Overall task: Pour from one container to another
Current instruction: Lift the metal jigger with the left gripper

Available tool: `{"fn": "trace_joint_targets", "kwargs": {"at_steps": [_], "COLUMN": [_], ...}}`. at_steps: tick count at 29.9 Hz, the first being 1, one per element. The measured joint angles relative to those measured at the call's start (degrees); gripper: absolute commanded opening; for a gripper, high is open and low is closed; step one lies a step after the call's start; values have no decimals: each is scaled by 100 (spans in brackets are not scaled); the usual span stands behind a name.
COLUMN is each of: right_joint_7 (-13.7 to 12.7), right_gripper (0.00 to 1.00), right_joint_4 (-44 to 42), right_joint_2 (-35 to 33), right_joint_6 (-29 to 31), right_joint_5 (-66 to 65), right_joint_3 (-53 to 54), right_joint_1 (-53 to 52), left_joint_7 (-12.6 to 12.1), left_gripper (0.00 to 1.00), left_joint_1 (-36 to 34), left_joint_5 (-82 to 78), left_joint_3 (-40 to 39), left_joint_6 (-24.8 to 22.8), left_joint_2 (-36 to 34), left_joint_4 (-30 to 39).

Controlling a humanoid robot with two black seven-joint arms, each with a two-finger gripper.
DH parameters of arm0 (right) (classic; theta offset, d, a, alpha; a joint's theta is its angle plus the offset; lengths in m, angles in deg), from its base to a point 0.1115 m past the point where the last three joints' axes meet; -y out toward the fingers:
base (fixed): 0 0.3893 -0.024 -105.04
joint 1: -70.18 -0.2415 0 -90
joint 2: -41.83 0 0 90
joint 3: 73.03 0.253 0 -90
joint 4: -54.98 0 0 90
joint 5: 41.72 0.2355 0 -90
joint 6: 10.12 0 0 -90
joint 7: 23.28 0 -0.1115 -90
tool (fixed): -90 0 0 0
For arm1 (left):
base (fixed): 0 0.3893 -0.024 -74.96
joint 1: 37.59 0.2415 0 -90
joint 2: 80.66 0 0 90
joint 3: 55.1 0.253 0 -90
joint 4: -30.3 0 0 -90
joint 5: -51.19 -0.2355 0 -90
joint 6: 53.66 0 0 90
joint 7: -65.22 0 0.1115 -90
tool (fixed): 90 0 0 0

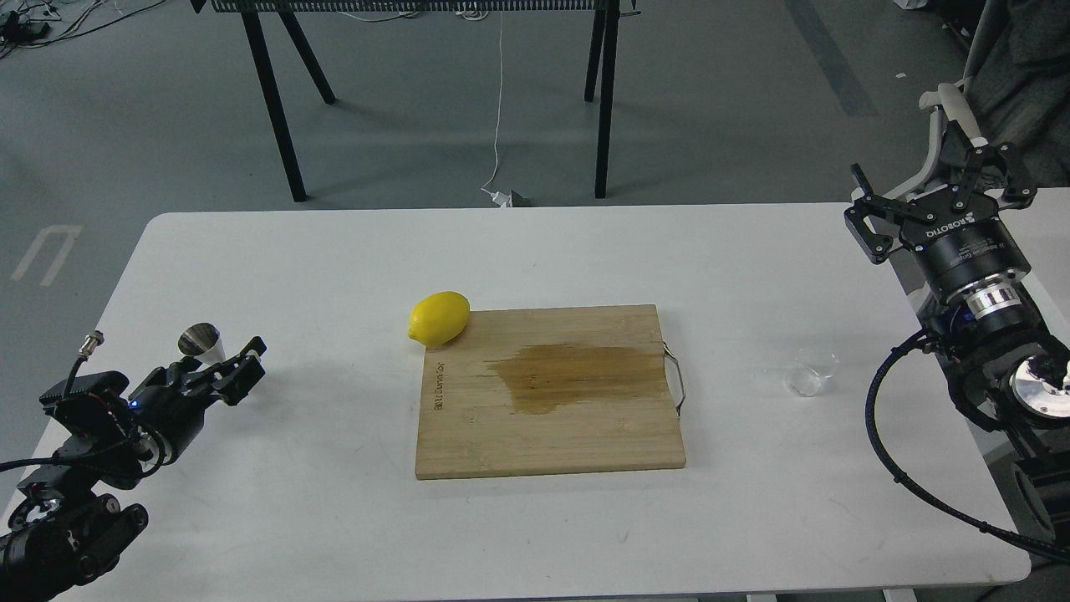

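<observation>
The clear glass cup (811, 372) stands upright on the white table (334, 251) at the right, between the cutting board and my right arm. My right gripper (928, 180) is open and empty, held well above and behind the cup near the table's right edge. The steel jigger (199, 341) stands at the far left; only its upper cone shows. My left gripper (241, 369) is right in front of it and hides its lower part. Its fingers are seen edge-on, so I cannot tell whether they hold the jigger.
A bamboo cutting board (468, 435) with a dark wet stain and a metal handle on its right side lies in the middle. A lemon (439, 318) rests at its far left corner. Black stand legs (276, 109) are on the floor behind the table.
</observation>
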Motion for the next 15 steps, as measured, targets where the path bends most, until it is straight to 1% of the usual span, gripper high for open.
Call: {"fn": "trace_joint_targets", "kwargs": {"at_steps": [9, 15], "right_joint_7": [0, 0], "right_gripper": [99, 99], "right_joint_4": [2, 3], "right_joint_2": [0, -2], "right_joint_6": [0, 0], "right_joint_5": [0, 0], "right_joint_3": [0, 0], "right_joint_1": [18, 18], "left_joint_7": [0, 0], "left_gripper": [86, 77], "left_joint_1": [-23, -39], "left_joint_5": [2, 12], "left_joint_3": [149, 199], "left_joint_6": [0, 0], "left_joint_2": [8, 31], "left_joint_4": [-48, -62]}}
